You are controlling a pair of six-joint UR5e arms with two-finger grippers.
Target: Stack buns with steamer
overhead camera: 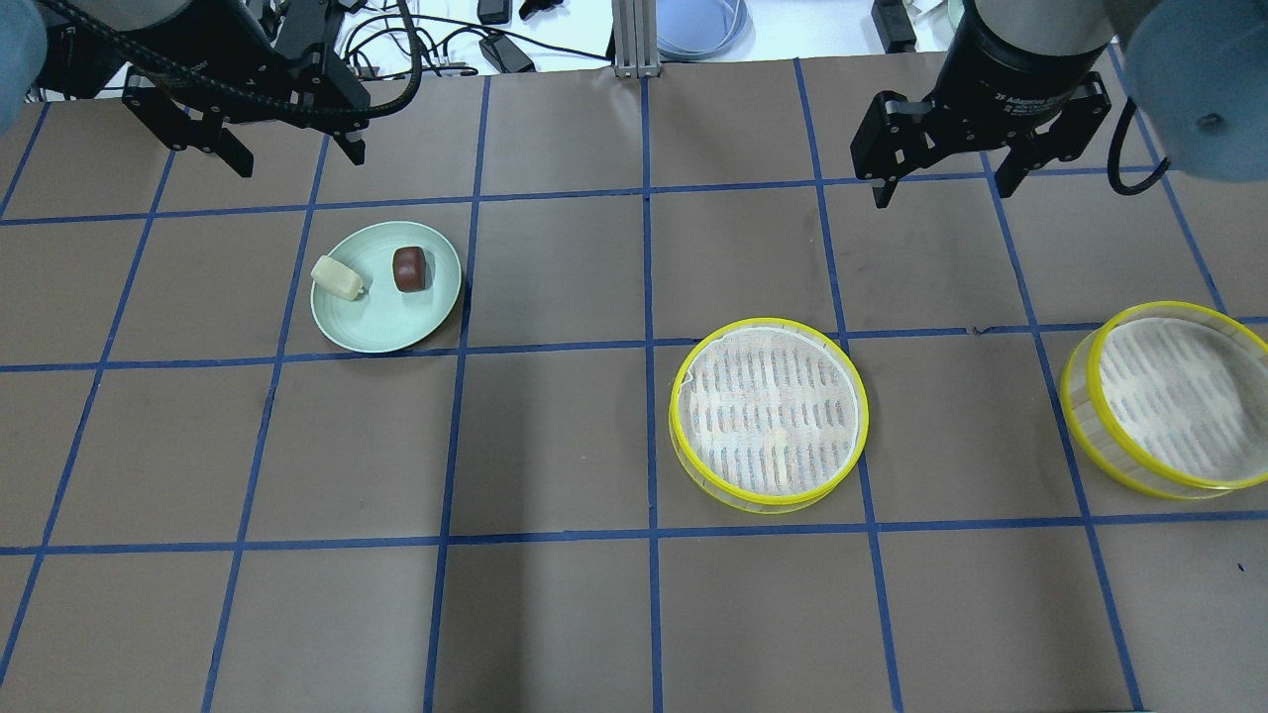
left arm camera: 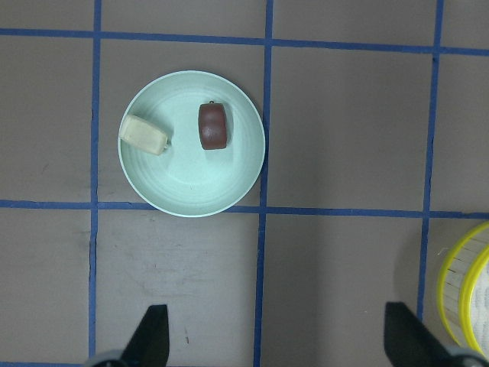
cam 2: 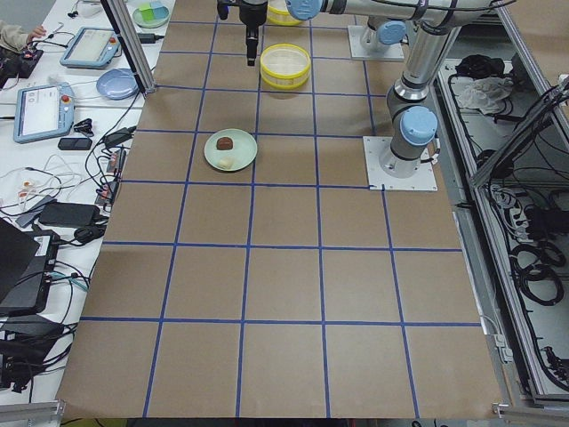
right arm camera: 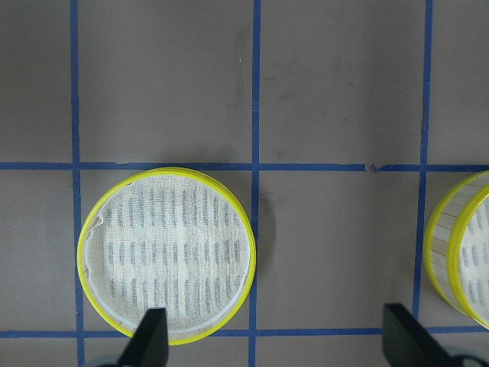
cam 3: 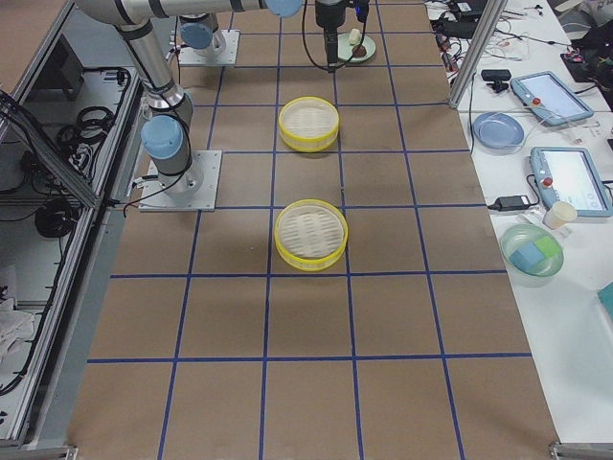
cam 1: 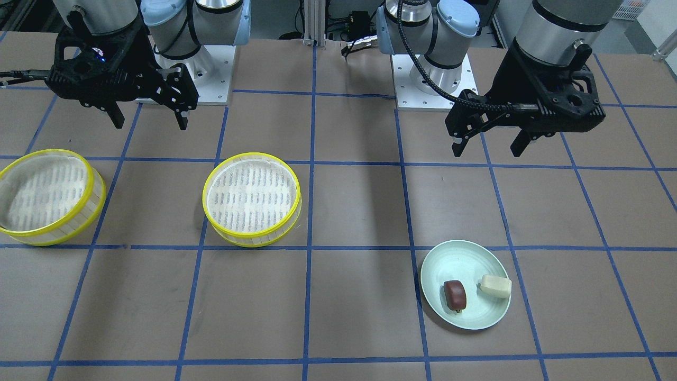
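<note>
A pale green plate (overhead camera: 381, 319) sits on the table's left half and holds a cream-white bun (overhead camera: 336, 277) and a dark reddish-brown bun (overhead camera: 410, 268), lying apart. My left gripper (overhead camera: 297, 163) hangs open and empty above the table, beyond the plate; its wrist view shows the plate (left arm camera: 191, 183) and both buns. Two empty yellow-rimmed steamer trays stand on the right half, one near the middle (overhead camera: 769, 413), one at the far right (overhead camera: 1169, 396). My right gripper (overhead camera: 944, 193) is open and empty, high above the table, beyond the middle tray (right arm camera: 166, 256).
Blue tape lines grid the brown table. The arm bases (cam 1: 195, 79) (cam 1: 433, 79) stand at the robot's edge. A side bench with tablets, cables and dishes (cam 2: 53, 98) runs along the far edge, behind an aluminium post (overhead camera: 624, 40).
</note>
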